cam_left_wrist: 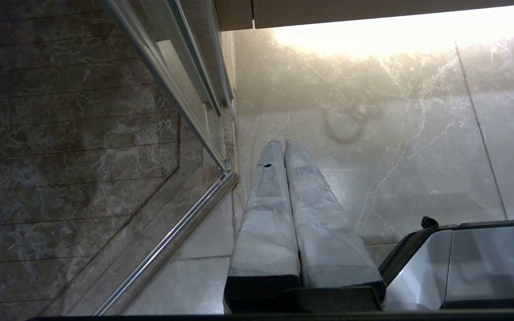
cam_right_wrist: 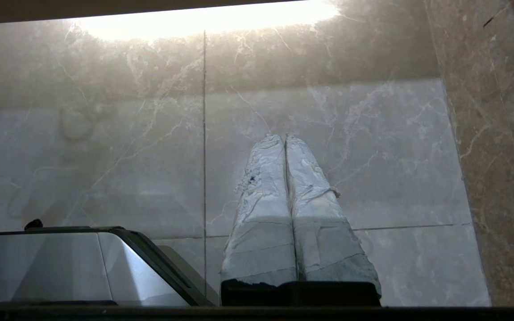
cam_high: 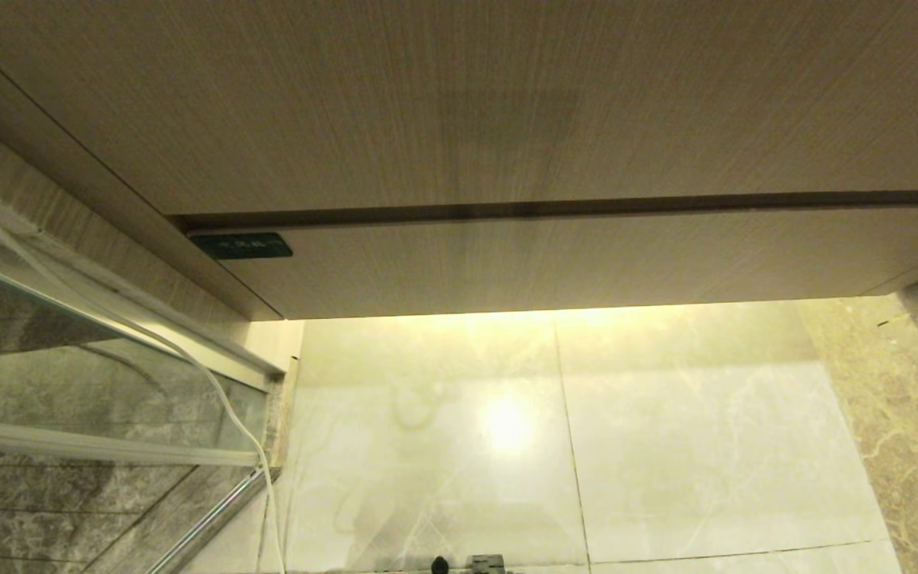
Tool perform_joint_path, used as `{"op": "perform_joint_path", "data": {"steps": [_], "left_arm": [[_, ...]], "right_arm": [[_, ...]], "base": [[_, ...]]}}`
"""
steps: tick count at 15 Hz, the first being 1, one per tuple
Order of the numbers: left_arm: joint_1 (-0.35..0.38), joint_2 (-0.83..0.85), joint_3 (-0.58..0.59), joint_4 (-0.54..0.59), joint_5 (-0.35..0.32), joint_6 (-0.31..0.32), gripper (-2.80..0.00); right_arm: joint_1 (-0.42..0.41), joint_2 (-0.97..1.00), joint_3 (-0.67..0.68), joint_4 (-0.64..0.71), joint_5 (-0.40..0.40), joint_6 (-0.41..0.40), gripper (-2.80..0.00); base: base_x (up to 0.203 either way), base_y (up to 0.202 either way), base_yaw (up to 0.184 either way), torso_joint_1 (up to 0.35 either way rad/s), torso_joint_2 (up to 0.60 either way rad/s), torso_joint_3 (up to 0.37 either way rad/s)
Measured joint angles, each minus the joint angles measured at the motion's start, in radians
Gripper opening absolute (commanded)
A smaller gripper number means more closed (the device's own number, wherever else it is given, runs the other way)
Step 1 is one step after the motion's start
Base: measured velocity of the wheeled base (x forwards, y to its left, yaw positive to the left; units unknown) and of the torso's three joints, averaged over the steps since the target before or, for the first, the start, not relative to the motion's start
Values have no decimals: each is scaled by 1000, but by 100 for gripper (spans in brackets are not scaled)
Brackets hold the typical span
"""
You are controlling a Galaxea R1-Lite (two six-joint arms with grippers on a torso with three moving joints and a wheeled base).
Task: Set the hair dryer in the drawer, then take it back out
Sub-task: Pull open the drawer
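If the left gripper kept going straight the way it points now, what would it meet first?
Most likely the pale marble floor. The left gripper, shut and empty, points down at bare tile beside the glass shower partition, with nothing visible between. Depth is hard to judge from this view.

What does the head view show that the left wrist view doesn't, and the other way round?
Only the head view: the flat light-brown wood-grain drawer front, shut, a small black box at its left end, and a thin white cable hanging down the glass. No hair dryer in sight.

Only the left wrist view: the left pincer, shut and empty, pointing at the floor, beside the robot's grey base.

Both: the pale marble floor tiles, the glass shower partition and the cabinet's lit underside.
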Motion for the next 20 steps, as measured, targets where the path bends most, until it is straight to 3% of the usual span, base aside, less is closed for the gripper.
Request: {"op": "perform_joint_path", "data": {"steps": [14, 16, 20], "left_arm": [[0, 0, 0, 0, 0, -1, -280], [0, 0, 0, 0, 0, 0, -280], [0, 0, 0, 0, 0, 0, -280]], "right_arm": [[0, 1, -16, 29, 5, -30, -280], [0, 10, -118, 90, 24, -66, -280], [0, 55, -503, 381, 108, -150, -280]], "base": [[0, 0, 0, 0, 0, 0], [0, 0, 0, 0, 0, 0], [0, 0, 0, 0, 0, 0]]}}
